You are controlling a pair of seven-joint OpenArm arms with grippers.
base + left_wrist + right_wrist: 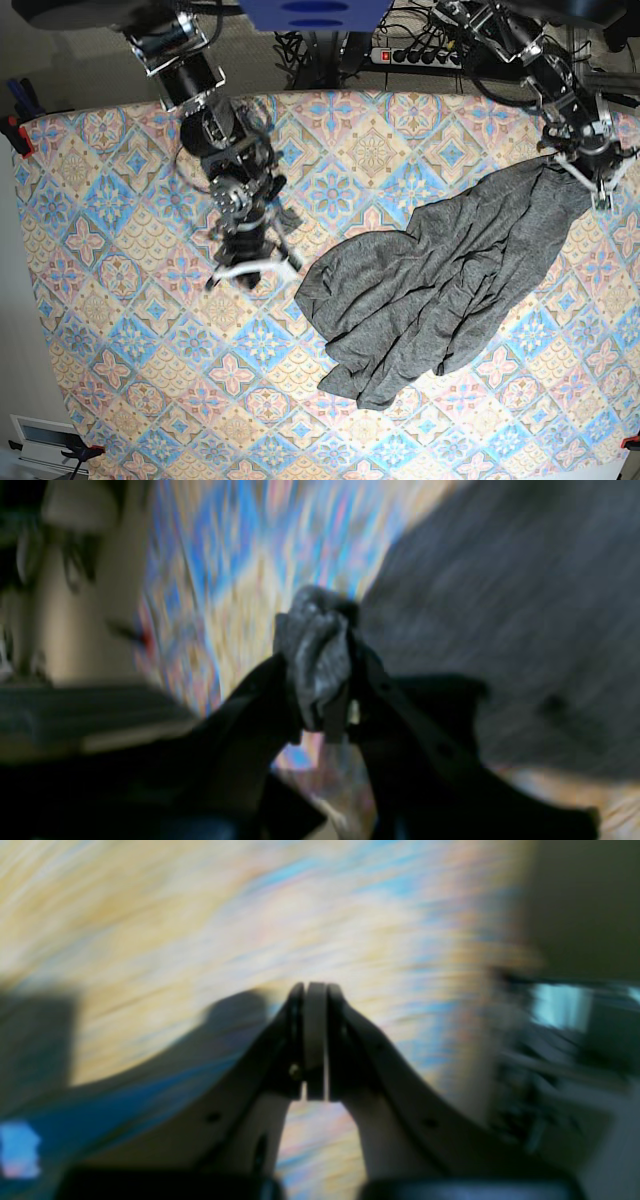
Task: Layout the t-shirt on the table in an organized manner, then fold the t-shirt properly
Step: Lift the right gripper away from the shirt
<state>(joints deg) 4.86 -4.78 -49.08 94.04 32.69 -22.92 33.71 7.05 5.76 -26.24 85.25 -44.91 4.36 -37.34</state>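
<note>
Two arms reach in from the far edge of the worktop, which is covered in a pastel tile-pattern cloth. The left arm stretches down toward the far right side in the base view, wrist bent, and its left tool is clamped on a bunched pinch of the t-shirt, the grey fabric bulging out between the dark fingers. From that held edge the one grey t-shirt trails away diagonally toward the middle of the worktop, rumpled and creased, its lower end lying in loose folds on the cloth. The right arm hangs over the left half in the base view, angled downward, clear of the shirt, and its right tool is closed with nothing between the fingers, pads pressed together. Both wrist views are blurred.
</note>
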